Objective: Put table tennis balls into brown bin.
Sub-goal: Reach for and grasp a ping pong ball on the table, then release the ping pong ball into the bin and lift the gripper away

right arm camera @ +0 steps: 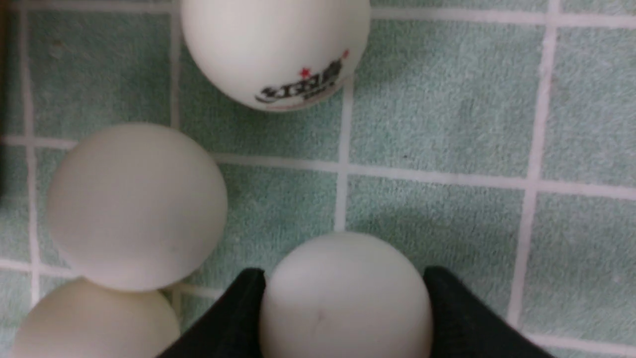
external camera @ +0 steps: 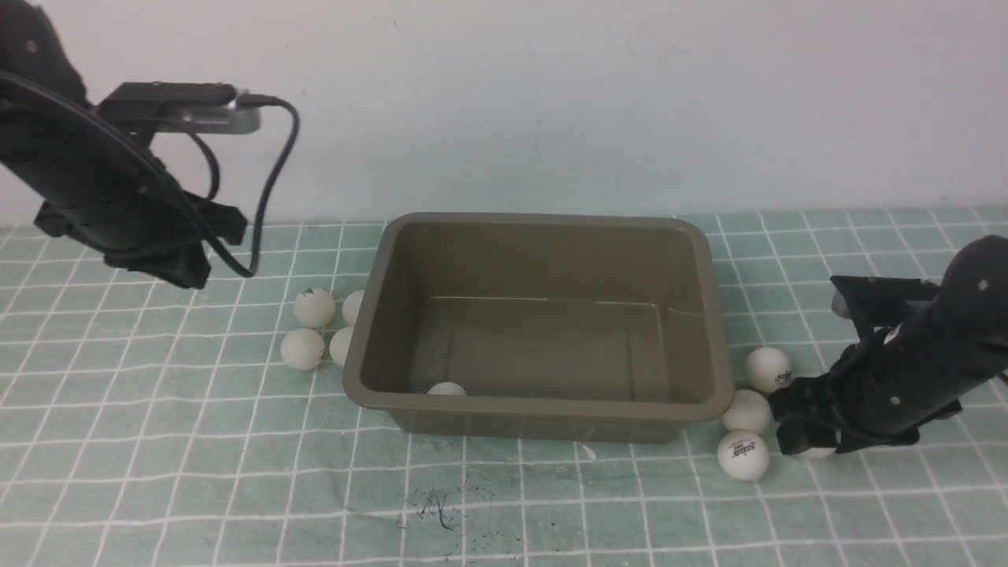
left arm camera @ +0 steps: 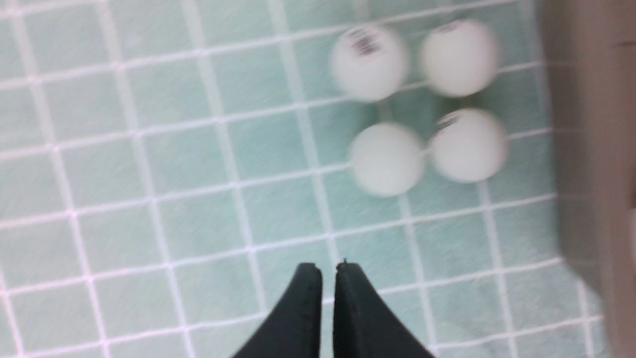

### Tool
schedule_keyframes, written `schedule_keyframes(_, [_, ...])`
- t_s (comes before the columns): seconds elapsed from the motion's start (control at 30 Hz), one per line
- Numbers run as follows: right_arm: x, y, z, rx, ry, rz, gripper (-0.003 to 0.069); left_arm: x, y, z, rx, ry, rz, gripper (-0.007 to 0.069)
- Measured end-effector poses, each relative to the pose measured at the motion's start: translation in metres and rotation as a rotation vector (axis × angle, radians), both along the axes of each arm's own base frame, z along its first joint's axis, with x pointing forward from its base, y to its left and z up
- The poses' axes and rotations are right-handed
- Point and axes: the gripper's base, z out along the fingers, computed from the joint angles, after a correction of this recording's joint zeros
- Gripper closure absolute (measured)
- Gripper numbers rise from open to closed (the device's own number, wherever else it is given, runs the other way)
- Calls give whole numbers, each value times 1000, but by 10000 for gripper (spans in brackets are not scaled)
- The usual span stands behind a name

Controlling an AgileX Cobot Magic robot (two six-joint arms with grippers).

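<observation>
The brown bin (external camera: 713, 315) stands mid-table with one table tennis ball (external camera: 446, 388) inside by its near wall. Several balls (external camera: 314, 307) cluster against its left side; in the left wrist view they (left arm camera: 386, 159) lie ahead of my left gripper (left arm camera: 328, 268), which is shut, empty and raised above the cloth (external camera: 169, 268). The bin's wall (left arm camera: 596, 149) shows beside them. Three balls (external camera: 746, 411) lie by the bin's right near corner. My right gripper (external camera: 811, 441) is low there, its fingers against both sides of another ball (right arm camera: 345, 298). Two logo balls (right arm camera: 276, 49) and a plain one (right arm camera: 136, 206) lie close by.
A green cloth with a white grid (external camera: 551, 504) covers the table, with a small dark scribble (external camera: 433, 508) near the front. A white wall (external camera: 551, 102) rises behind the bin. A black cable (external camera: 272, 165) loops off the left arm.
</observation>
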Motion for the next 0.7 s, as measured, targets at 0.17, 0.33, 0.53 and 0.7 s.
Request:
schedule_keyframes(0.17, [-9, -3, 19, -17, 20, 21, 299, 3, 7, -14, -18, 53, -49, 629])
schedule_keyframes(0.33, [-22, 11, 77, 60, -151, 21, 299, 16, -9, -44, -65, 93, -145, 563])
schedule_keyframes(0.53, [-6, 58, 112, 114, -312, 186, 298, 34, -33, -83, -63, 82, -205, 313])
schedule_keyframes(0.7, [19, 80, 126, 122, -338, 250, 146, 48, -43, -109, -46, 31, -179, 85])
